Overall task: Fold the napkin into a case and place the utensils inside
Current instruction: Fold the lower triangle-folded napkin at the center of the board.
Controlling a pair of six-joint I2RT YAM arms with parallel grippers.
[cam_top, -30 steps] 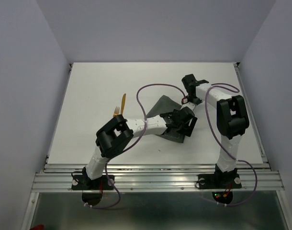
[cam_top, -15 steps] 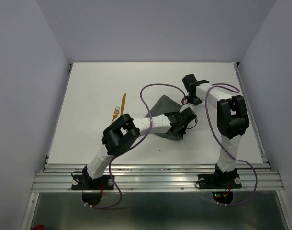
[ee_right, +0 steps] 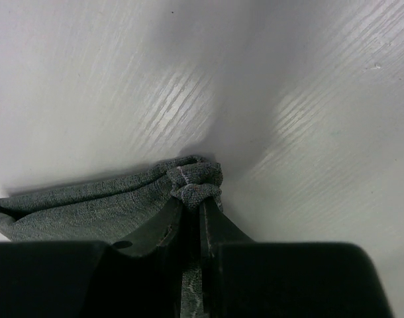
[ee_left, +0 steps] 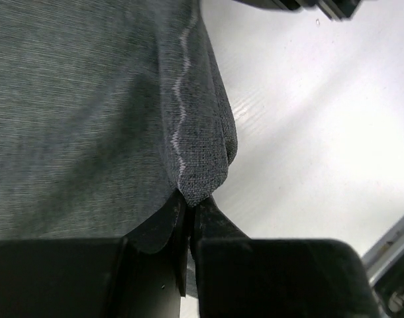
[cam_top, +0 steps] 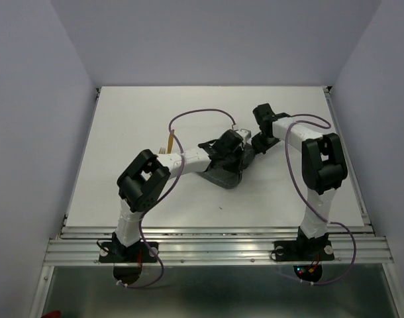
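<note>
Both arms now grip the soft dark grey cloth napkin [ee_left: 76, 106] on the white table [cam_top: 122, 132]. The left gripper [ee_left: 191, 204], open above the cloth a second ago, has snapped together on a hemmed corner, the pale stitch line running right down into its jaws. It has also swung away from the near right of the cloth, moving a little left and toward the far side. The right gripper [ee_right: 192, 211] has not let go. Its jaws are still pinched on a bunched corner of the same napkin, just off the tabletop.

From above, the cloth sits near the middle of the table as a rumpled dark heap under the left forearm. The two grippers are close together at its right edge. The two thin orange-brown utensils [cam_top: 171, 140] lie well to the left of it, partly hidden behind the left arm and its purple cable.

The new grip suggests a fold is under way. No narrow case has taken shape yet, and the cutlery looks untouched.
</note>
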